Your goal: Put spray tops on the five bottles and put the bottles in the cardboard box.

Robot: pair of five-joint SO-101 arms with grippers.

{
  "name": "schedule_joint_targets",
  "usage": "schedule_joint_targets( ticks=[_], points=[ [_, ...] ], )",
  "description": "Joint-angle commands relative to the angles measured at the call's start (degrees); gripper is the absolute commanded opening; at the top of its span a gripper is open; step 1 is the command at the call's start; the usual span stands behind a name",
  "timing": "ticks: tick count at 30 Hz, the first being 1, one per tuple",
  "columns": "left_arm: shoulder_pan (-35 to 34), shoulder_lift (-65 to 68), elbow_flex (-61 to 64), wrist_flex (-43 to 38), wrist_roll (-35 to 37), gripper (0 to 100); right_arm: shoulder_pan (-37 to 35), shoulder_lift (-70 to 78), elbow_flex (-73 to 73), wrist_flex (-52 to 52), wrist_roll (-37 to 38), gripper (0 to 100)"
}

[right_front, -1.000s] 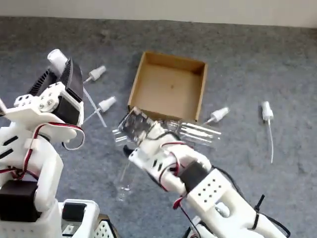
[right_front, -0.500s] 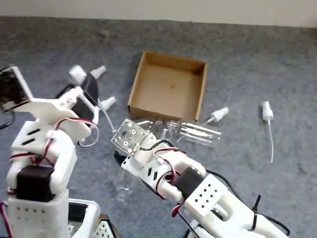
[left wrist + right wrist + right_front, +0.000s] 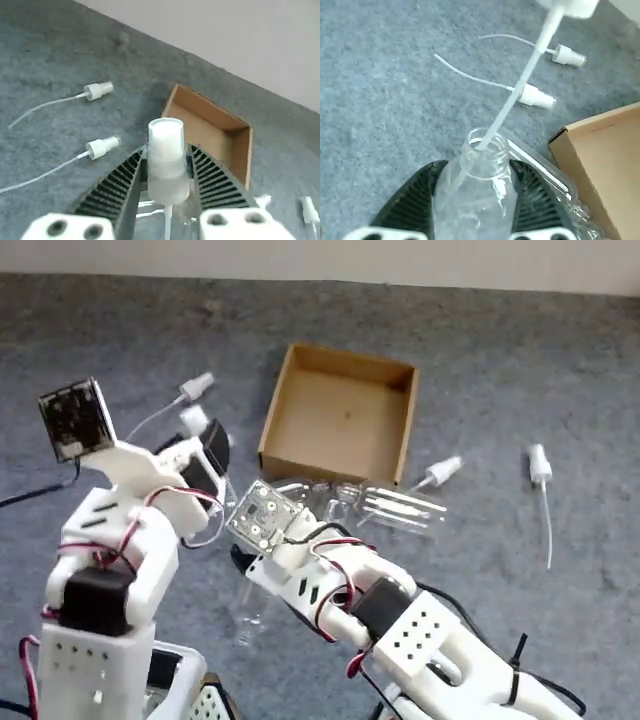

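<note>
Over grey carpet (image 3: 380, 75), clear plastic bottle (image 3: 475, 200), white spray top (image 3: 166, 160), tube (image 3: 516, 82) in neck

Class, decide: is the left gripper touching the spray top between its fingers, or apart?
Touching. In the left wrist view the ribbed fingers of the left gripper press against both sides of the spray top.

Soft, even light with faint, diffuse shadows.

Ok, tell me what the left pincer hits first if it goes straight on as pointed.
Probably the cardboard box: the left pincer, shut on a spray top, points at its near wall, though depth is unclear.
</note>
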Motion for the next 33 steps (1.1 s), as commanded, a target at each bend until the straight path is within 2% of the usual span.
schedule_joint_targets(
  ticks=[1, 6, 13, 17, 20, 25, 30, 33],
  points=[
    [3.74, -6.55, 1.89, -0.79, -3.52, 0, 3.65, -2.15, -0.66, -1.63, -0.70, 0.4],
    [4.70, -16.48, 10.86, -2.73, -7.65, 0, 5.32, -2.15, -0.92, -1.71, -10.37, 0.4],
    [4.97, -18.51, 17.19, -5.89, -7.91, 0, 3.82, -4.44, -0.75, -5.41, -9.23, 0.4],
    [10.68, -18.51, 17.98, -5.71, -13.63, 0, 3.82, -9.45, -0.40, -6.37, -8.79, 0.4],
    [14.99, -18.51, 18.77, -5.71, -15.21, 0, 3.91, -12.00, -0.22, -6.20, -8.79, 0.4],
    [15.69, -18.51, 19.12, -5.71, -17.93, 1, 4.00, -12.70, -0.22, -4.79, -8.79, 0.4],
    [15.87, -18.77, 18.68, -5.63, -18.73, 13, 4.26, -12.53, -0.22, -4.70, -8.79, 0.4],
    [15.60, -19.21, 18.51, -5.19, -20.40, 13, 4.26, -12.53, -0.22, -4.70, -8.79, 0.4]
  ],
)
